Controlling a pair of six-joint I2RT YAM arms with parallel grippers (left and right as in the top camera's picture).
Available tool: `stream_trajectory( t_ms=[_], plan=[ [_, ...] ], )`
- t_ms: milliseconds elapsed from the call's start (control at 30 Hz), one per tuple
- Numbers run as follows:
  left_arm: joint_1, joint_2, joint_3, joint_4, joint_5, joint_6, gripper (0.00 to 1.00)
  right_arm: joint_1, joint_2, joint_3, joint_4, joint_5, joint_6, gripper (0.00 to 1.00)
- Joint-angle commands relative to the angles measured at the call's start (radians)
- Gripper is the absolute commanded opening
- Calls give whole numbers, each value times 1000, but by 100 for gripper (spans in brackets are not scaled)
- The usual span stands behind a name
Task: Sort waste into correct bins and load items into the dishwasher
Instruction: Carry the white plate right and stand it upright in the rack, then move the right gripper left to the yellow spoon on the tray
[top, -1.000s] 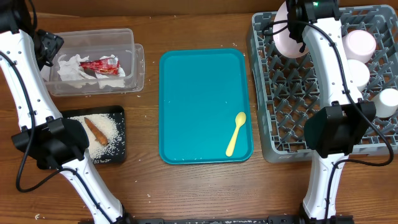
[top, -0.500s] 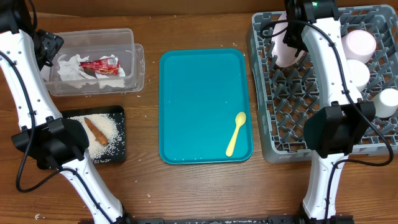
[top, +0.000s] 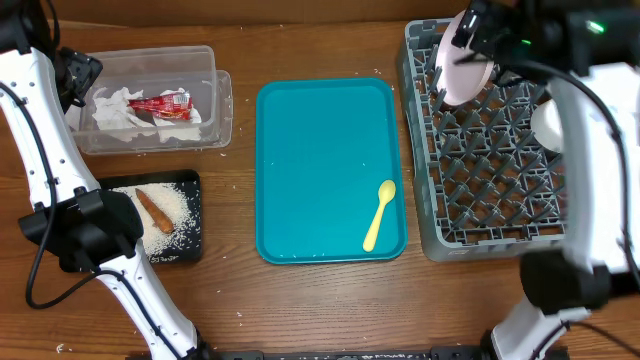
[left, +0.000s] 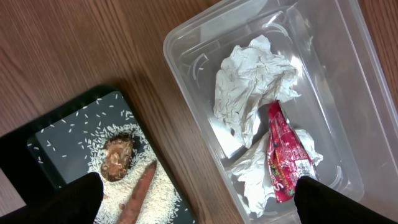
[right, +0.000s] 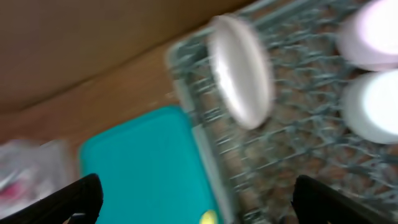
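Observation:
The pale plate (top: 462, 75) (right: 241, 71) stands on edge among the pegs at the back left of the grey dishwasher rack (top: 480, 180). My right gripper (right: 200, 202) hangs open and empty above it, its arm blurred over the rack. Two pale bowls (right: 373, 34) (right: 373, 106) sit in the rack beyond the plate. A yellow spoon (top: 379, 215) lies on the teal tray (top: 320, 140). Open too, my left gripper (left: 202, 205) hovers between the clear tub (left: 186, 56) holding napkins (left: 252, 78) and a red wrapper (left: 283, 155), and the black tray (left: 50, 146) with rice, a brown stick (left: 140, 193) and a lump (left: 116, 158).
The right arm covers the rack's right side in the overhead view. A few rice grains lie on the wood near the black tray (top: 160, 215). A strip of bare wood separates the tub (top: 150, 100) from the black tray.
The right gripper has opened and let go of the plate, which now stands in the rack. The right arm has risen. The left arm has not moved.

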Motion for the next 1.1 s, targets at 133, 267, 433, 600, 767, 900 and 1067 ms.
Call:
stream_trajectory(
  t_ms=[133,267,433,600,767,900,1067],
  plan=[
    [-8,-4,0,2,0,4,100,23,2,-43,-140,-378,-164,100],
    [-8,-4,0,2,0,4,100,53,2,-187,-140,-371,-130,100],
    [-8,-4,0,2,0,4,100,127,2,-480,45,-353,3,100],
    [-8,-4,0,2,0,4,100,217,2,-681,171,-255,130,100],
    [-8,-4,0,2,0,4,100,321,2,-771,224,-107,262,100],
    [-8,-4,0,2,0,4,100,377,2,-830,260,68,364,100],
    [-8,-4,0,2,0,4,100,386,2,-914,358,42,387,96]
  ],
)
